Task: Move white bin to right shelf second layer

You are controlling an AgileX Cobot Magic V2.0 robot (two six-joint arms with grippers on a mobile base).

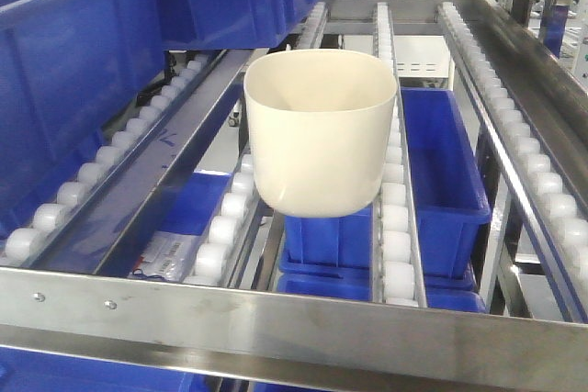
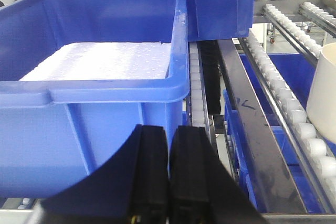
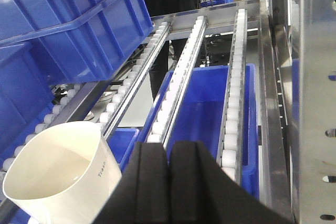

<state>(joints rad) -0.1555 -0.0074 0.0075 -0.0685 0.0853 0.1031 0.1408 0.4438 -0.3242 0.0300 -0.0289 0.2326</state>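
The white bin (image 1: 320,130) stands upright and empty on the sloping roller rails (image 1: 395,218) of the steel rack level, behind its front bar (image 1: 294,319). It spans the gap between two rails. Its wall shows at the right edge of the left wrist view (image 2: 325,98) and its open mouth at the lower left of the right wrist view (image 3: 58,166). My left gripper (image 2: 169,145) is shut and empty, in front of a blue crate, well left of the bin. My right gripper (image 3: 168,156) is shut and empty, just right of the bin, not touching it.
Blue crates (image 1: 83,71) sit on the rack to the bin's left; one holds white foam (image 2: 100,61). More blue crates (image 1: 441,162) lie on the level below. A perforated steel post (image 3: 315,103) stands at the right.
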